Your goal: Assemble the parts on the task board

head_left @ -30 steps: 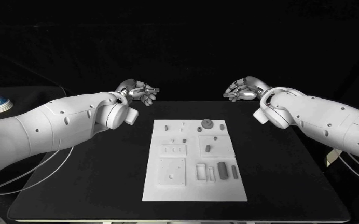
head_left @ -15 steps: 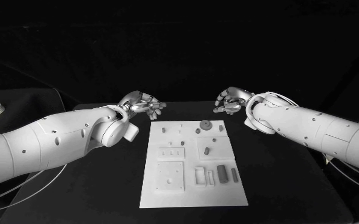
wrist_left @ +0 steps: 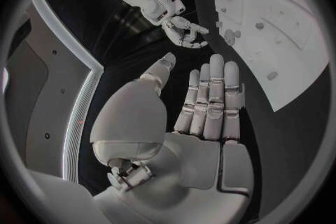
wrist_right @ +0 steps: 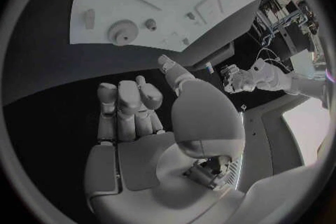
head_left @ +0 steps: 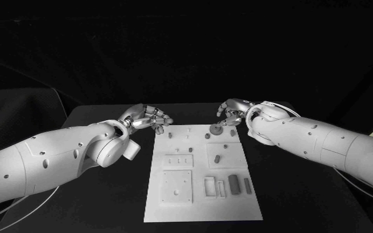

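Two hands empty | left hand (head_left: 147, 118) fingers apart beside board (head_left: 200, 190) far-left corner | right hand (head_left: 232, 113) loosely curled, holding nothing, over far edge above round part (head_left: 216, 130), likely staged to grasp | parts lie unassembled on board, mid-worktop (head_left: 93, 200)

The task board (head_left: 198, 190) is showing plain white against the black table (head_left: 303, 190), the parts (head_left: 234, 184) are looking grey, and both white arms are ending in silver hands.
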Robot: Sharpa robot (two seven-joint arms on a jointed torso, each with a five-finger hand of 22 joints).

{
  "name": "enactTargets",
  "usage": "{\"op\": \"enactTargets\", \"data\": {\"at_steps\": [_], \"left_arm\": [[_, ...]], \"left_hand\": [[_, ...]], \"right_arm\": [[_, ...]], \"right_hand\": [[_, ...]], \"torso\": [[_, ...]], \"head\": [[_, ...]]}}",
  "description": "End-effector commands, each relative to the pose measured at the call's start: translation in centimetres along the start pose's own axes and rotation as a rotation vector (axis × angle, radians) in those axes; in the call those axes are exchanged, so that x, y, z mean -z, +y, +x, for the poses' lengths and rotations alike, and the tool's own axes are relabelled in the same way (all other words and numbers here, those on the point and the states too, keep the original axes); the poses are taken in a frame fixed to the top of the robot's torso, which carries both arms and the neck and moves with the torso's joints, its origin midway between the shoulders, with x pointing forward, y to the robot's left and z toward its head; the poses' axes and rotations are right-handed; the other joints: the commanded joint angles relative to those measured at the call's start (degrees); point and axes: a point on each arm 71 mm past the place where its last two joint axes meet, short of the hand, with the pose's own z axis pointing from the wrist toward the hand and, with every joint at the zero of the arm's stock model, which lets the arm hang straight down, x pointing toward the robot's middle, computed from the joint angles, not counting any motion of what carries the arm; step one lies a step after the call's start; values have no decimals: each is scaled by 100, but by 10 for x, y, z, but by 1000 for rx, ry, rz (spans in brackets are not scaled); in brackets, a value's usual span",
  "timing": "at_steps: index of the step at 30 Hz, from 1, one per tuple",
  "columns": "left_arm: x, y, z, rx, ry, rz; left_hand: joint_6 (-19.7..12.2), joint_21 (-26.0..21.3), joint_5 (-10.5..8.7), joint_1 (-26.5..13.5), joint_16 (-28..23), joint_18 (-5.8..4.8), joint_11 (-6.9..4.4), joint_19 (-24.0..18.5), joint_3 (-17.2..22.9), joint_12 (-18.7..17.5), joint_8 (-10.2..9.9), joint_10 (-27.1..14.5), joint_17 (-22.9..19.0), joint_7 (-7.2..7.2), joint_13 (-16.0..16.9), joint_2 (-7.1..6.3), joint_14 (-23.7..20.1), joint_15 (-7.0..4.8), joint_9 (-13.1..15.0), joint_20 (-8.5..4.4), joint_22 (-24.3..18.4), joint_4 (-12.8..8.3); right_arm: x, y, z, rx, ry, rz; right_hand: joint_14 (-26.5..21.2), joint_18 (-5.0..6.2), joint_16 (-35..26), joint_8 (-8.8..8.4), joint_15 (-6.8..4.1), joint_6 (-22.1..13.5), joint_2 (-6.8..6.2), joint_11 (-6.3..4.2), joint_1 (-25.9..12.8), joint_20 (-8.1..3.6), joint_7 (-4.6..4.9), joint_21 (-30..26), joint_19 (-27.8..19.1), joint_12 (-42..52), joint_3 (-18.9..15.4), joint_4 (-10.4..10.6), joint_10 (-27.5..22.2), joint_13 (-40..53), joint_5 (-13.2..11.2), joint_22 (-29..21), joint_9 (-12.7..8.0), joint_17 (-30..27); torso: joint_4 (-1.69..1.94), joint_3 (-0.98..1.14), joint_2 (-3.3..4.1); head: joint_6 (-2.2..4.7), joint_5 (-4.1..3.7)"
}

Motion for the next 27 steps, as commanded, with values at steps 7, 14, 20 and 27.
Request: {"op": "enactTargets", "data": {"at_steps": [7, 14, 20, 27], "left_arm": [[0, -10, 3, 3, 20, 34], [-1, -9, 0, 3, 6, 29], [-1, -9, -1, 2, 3, 28], [-3, -10, 0, 2, 3, 28]], "left_hand": [[-34, -47, 24, 107, -52, 28, 5, -78, -39, -20, -22, -59, -16, 13, -5, 20, -89, 15, -9, 1, -16, -2], [-32, -52, 25, 117, -58, 27, 7, -85, -36, -14, -22, -58, -16, 19, -4, 28, -97, 17, -9, 2, -17, -1], [-31, -57, 25, 129, -64, 26, 9, -91, -35, -8, -22, -53, -17, 26, -2, 30, -102, 18, -9, 3, -19, -2], [-30, -61, 25, 136, -69, 25, 11, -96, -35, -3, -22, -50, -17, 31, 0, 30, -108, 20, -10, 4, -20, -3]], "right_arm": [[-3, 16, 6, 90, 30, -33], [-3, 18, 7, 90, 39, -38], [-2, 18, 11, 88, 50, -40], [-3, 17, 14, 87, 55, -37]], "right_hand": [[-17, 88, 191, -32, -62, -156, -29, -40, 57, -9, -6, 117, 62, 136, -52, 6, -26, 90, 21, 44, -37, 123], [-15, 96, 280, -13, -72, -167, -22, -47, 62, -17, -7, 166, 76, 206, -58, 10, -27, 133, 22, 65, -40, 179], [-8, 104, 359, 7, -82, -164, -11, -54, 56, -23, -5, 212, 91, 270, -64, 21, -24, 172, 22, 84, -40, 227], [-5, 109, 415, 19, -89, -160, -3, -58, 50, -28, -7, 245, 101, 315, -68, 29, -24, 200, 22, 98, -40, 261]], "torso": [[96, -10, 345], [120, -1, 486], [149, -5, 593], [160, 6, 664]], "head": [[121, -100], [185, -101], [224, -116], [255, -121]]}}
